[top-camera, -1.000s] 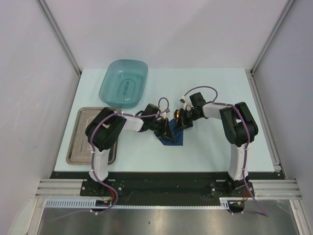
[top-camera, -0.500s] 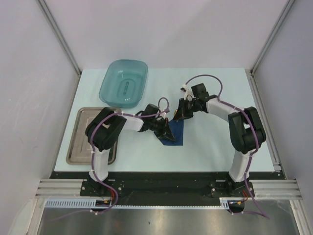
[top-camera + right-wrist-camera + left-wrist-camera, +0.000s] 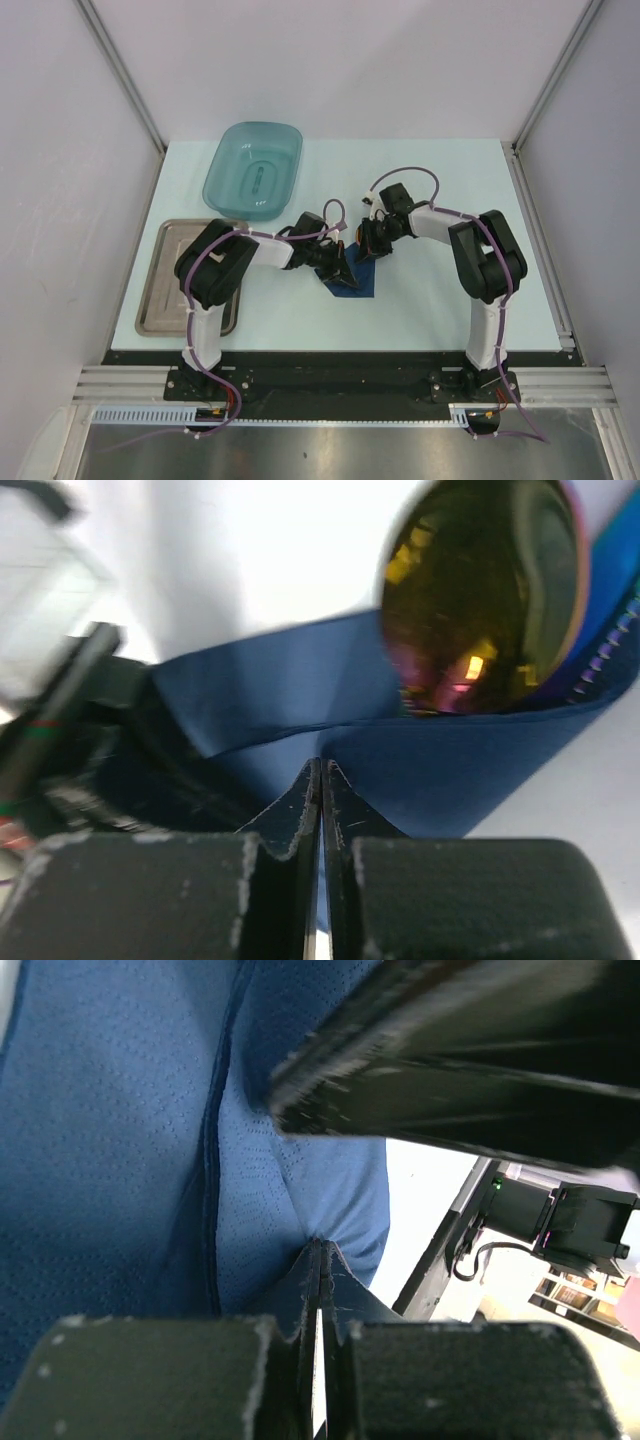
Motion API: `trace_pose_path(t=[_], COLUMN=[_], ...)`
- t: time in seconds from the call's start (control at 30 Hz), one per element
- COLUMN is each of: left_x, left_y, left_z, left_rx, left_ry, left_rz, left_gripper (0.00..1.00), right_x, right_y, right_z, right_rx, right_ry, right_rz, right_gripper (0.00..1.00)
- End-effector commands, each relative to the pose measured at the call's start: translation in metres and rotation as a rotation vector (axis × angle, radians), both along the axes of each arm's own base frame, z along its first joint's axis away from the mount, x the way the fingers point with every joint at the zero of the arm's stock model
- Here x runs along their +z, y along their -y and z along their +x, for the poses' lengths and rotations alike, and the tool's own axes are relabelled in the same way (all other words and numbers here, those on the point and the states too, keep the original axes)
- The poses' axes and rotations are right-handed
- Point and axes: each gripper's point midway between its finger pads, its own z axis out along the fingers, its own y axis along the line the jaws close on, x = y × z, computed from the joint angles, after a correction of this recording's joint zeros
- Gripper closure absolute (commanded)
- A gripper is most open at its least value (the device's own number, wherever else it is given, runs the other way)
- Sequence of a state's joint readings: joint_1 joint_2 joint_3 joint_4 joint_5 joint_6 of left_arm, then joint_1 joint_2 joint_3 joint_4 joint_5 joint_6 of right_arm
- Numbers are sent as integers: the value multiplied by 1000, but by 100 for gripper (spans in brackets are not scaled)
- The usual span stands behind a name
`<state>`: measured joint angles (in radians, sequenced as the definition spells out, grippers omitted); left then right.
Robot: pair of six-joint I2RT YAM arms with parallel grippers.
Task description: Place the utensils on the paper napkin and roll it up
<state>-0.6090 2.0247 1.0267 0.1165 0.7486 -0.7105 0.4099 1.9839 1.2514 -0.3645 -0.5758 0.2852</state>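
You are working both arms in at the middle of the counter (image 3: 440, 300), where the paper napkin (image 3: 354, 286) is lying as a partly folded navy bundle. Your left tool (image 3: 318, 1252) is standing with its jaws pressed together, nipping a pucker of the napkin right at the tips. That pinch is most likely anchoring one side so the thin sheet is not sliding while the other arm is working. Your right tool (image 3: 320, 770) is likewise closed, its tips meeting a folded edge of the napkin and seemingly gripping it, the way you would be drawing a flap over the cutlery.

The utensils (image 3: 470, 630) are sitting inside that fold. From the right wrist, only the spoon (image 3: 482, 580) is clearly showing, its gold bowl poking out of the blue paper, and the handles are hidden.

Judging by the loose, open fold, you are mid-roll rather than finishing. The paper is thin, so you are risking a tear if the two pinches are pulling against each other.
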Motion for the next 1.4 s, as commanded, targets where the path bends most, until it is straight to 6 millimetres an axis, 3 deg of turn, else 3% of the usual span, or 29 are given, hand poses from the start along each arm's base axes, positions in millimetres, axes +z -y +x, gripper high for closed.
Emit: trace_pose_path(t=[0.0, 0.07, 0.17, 0.23, 0.3, 0.37, 0.47, 0.53, 0.67, 0.9, 1.03, 1.23, 1.37], left_x=[-27, -24, -11, 5, 32, 53, 52, 40, 26, -7, -12, -3, 3], left_y=[-20, -19, -17, -16, -24, -40, -75, -98, -119, -108, -84, -46, -38], left_z=[0, 1, 5, 12, 20, 29, 28, 23, 22, 28, 28, 35, 52], left_rx=[53, 52, 49, 51, 75, 108, 153, 196, 219, 200, 160, 114, 100], left_ry=[-32, -27, 9, 62, 127, 179, 163, 108, 100, 47, 24, 31, 97], left_rz=[110, 103, 67, 28, -13, -16, 50, 90, 136, 135, 89, -12, -27], left_gripper=[99, 99, 89, 77, 61, 53, 43, 39, 37, 35, 35, 35, 35], right_x=[-17, -25, -36, -41, -44, -47, -49, -50, -51, -54, -54, -55, -56], right_y=[9, 9, 9, 7, 8, 10, 11, 11, 12, 9, 9, 9, 8], right_z=[-2, -4, -8, -9, -10, -11, -15, -16, -13, -14, -11, -10, -9], right_rx=[14, 27, 40, 46, 56, 59, 64, 64, 61, 66, 66, 61, 56], right_ry=[15, 15, 1, -1, 2, 1, -6, -9, -2, -13, -10, -18, -23], right_rz=[-80, -99, -112, -115, -123, -129, -130, -131, -130, -128, -131, -129, -126], right_gripper=[97, 98, 98, 99, 99, 100, 100, 100, 100, 100, 100, 100, 100])
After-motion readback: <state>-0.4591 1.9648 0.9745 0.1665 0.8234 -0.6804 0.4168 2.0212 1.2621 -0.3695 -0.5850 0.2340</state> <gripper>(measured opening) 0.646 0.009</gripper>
